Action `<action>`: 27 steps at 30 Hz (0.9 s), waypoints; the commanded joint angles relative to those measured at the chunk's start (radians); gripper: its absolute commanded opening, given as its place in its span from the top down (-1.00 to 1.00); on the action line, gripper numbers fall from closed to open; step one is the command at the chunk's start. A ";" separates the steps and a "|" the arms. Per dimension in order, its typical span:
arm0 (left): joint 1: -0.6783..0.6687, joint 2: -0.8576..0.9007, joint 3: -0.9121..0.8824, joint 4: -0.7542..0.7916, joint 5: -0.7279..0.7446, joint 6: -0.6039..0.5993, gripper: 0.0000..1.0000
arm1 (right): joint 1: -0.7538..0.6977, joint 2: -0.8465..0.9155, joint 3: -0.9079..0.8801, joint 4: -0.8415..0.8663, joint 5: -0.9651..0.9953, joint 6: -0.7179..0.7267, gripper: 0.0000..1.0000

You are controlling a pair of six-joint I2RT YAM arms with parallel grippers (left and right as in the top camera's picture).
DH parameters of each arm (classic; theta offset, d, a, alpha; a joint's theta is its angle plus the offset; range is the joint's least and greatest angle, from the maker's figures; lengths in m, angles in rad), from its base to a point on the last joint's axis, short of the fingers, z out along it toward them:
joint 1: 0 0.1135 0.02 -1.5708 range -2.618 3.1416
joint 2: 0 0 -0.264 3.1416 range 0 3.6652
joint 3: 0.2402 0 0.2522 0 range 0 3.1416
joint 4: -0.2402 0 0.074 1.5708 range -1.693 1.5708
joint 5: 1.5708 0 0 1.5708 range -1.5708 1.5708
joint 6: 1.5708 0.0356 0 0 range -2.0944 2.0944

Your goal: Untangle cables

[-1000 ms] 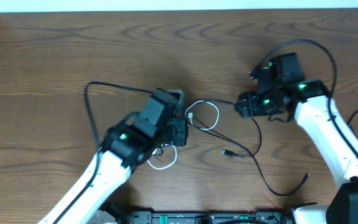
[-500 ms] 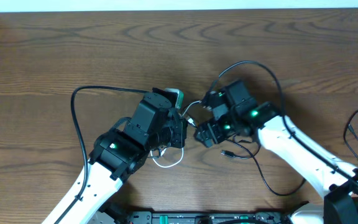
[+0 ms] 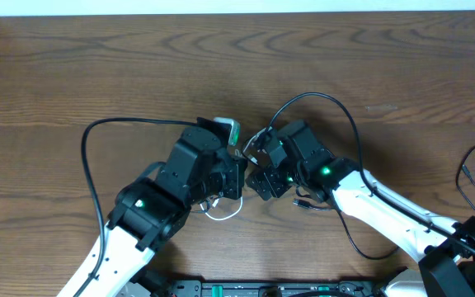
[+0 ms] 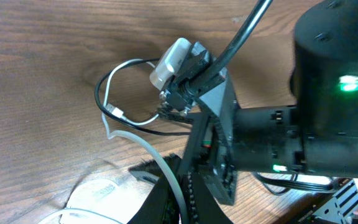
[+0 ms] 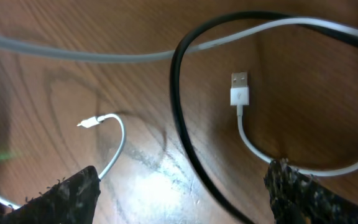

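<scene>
Our left end effector [image 3: 236, 177] is pinching shut on the white cable [image 5: 238, 115]; our right end effector [image 5: 182, 183] is hovering wide open over a black cable [image 5: 176, 112].

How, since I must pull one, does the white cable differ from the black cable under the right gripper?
The white cable shows a plug end; the black cable shows none here. The white cable makes a short bend; the black cable sweeps a long arc and looks thicker. Both lie between the open fingers of the right gripper.

white cable [image 5: 239, 96], black cable [image 5: 178, 118], looped, crossing
</scene>
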State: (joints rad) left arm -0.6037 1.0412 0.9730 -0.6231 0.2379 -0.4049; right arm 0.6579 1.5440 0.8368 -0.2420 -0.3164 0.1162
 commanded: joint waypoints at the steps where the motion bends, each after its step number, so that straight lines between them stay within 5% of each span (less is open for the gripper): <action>1: 0.003 -0.034 0.006 -0.005 0.005 0.019 0.85 | 0.006 0.001 -0.048 0.064 0.037 -0.012 -0.59; 4: 0.003 -0.054 0.006 -0.006 0.005 0.019 0.85 | 0.006 0.001 -0.079 0.114 0.057 -0.013 -0.58; 7: 0.003 -0.081 0.006 -0.006 0.005 0.019 0.85 | 0.006 0.001 -0.105 0.146 0.056 -0.012 -0.35; 12: 0.003 -0.090 0.006 -0.019 -0.034 0.019 0.85 | 0.006 0.001 -0.107 0.148 0.056 0.018 0.98; 27: 0.003 0.142 -0.008 -0.158 -0.074 0.019 0.85 | -0.206 -0.153 0.056 0.065 -0.045 0.209 0.98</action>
State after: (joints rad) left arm -0.6037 1.1316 0.9730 -0.7696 0.1787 -0.3946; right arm 0.5129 1.4673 0.8303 -0.1661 -0.3355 0.2794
